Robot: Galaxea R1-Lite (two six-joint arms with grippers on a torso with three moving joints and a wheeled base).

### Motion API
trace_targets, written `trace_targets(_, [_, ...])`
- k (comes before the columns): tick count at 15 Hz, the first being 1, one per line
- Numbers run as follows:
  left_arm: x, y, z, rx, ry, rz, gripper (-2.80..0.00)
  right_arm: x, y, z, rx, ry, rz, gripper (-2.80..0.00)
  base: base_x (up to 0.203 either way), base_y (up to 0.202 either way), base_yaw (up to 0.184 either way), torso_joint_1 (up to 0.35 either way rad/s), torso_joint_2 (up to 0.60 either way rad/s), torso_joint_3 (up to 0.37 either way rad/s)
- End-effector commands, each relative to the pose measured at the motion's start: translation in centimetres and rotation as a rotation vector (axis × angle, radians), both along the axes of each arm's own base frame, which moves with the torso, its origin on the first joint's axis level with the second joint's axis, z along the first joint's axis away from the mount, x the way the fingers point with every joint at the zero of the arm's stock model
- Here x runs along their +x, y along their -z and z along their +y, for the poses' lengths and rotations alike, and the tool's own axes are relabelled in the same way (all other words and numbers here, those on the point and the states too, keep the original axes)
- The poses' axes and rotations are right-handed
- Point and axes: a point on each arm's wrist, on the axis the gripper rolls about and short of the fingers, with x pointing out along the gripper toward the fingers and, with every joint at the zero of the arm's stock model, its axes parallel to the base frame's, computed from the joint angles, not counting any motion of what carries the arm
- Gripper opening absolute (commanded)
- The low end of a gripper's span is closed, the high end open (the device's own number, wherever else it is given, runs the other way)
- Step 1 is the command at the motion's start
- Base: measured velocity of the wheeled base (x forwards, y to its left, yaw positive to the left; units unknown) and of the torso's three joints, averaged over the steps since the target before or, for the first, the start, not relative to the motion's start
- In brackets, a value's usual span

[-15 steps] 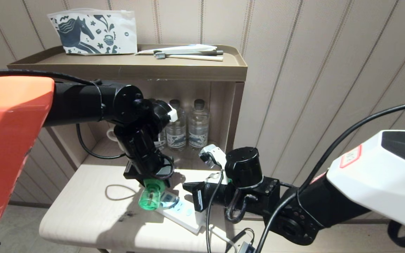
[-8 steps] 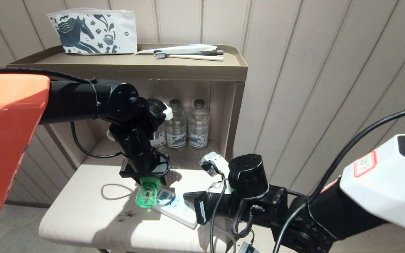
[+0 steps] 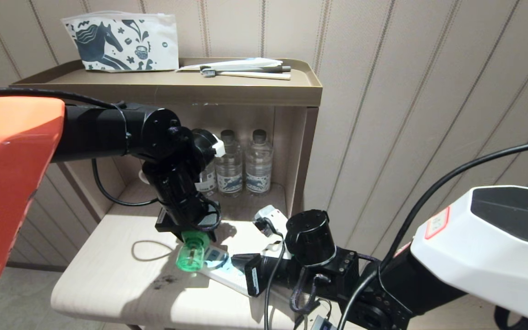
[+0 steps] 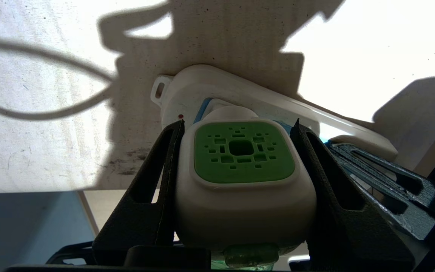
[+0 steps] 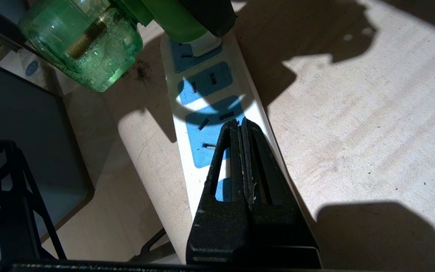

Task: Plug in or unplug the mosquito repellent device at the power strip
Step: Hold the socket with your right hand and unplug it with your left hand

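The mosquito repellent device (image 3: pixel 191 256) has a green bottle (image 5: pixel 89 49) and a white head with a green top face (image 4: pixel 244 151). My left gripper (image 4: pixel 239 124) is shut on the white head from both sides. The device lies tilted, and its white plug meets the end socket of the power strip (image 5: pixel 206 81); how deep it sits is hidden. The power strip (image 3: pixel 220 271) lies slantwise on the pale table (image 3: pixel 108 279). My right gripper (image 5: pixel 242 122) is shut with nothing in it. Its tips rest over the strip's blue panel, a little along from the device (image 3: pixel 239 261).
Behind the table stands a brown shelf unit (image 3: pixel 245 94) with three clear water bottles (image 3: pixel 258 162) in its niche. A patterned pouch (image 3: pixel 122 41) and toothbrushes (image 3: pixel 245 71) lie on top. A thin cord loop (image 3: pixel 147 250) lies left of the strip. The table's front edge is close.
My right arm has come down and to the left, bringing its shut gripper onto the strip nearer the device. The left gripper and the device have barely shifted.
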Motion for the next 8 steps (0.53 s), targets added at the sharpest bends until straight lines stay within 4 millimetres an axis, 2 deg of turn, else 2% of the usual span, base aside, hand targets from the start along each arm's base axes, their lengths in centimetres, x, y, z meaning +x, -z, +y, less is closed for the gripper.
trace_targets(1, [-0.1,0.0,0.0,0.002,-0.003,0.005,-2.8,-0.1,0.4,0.0,-0.008,-0.002,0.01,-2.8,0.0,0.0,0.0,0.0,0.0,0.0])
trace_targets(4, [0.0,0.1,0.0,0.0,-0.015,0.006,-2.8,-0.1,0.0,0.2,0.018,-0.004,-0.013,-2.8,0.0,0.0,0.0,0.0,0.0,0.0])
trace_targets(8, [0.0,0.1,0.0,0.0,-0.015,0.006,-2.8,-0.8,-0.4,1.4,0.042,-0.042,-0.042,-2.8,0.0,0.0,0.0,0.0,0.0,0.0])
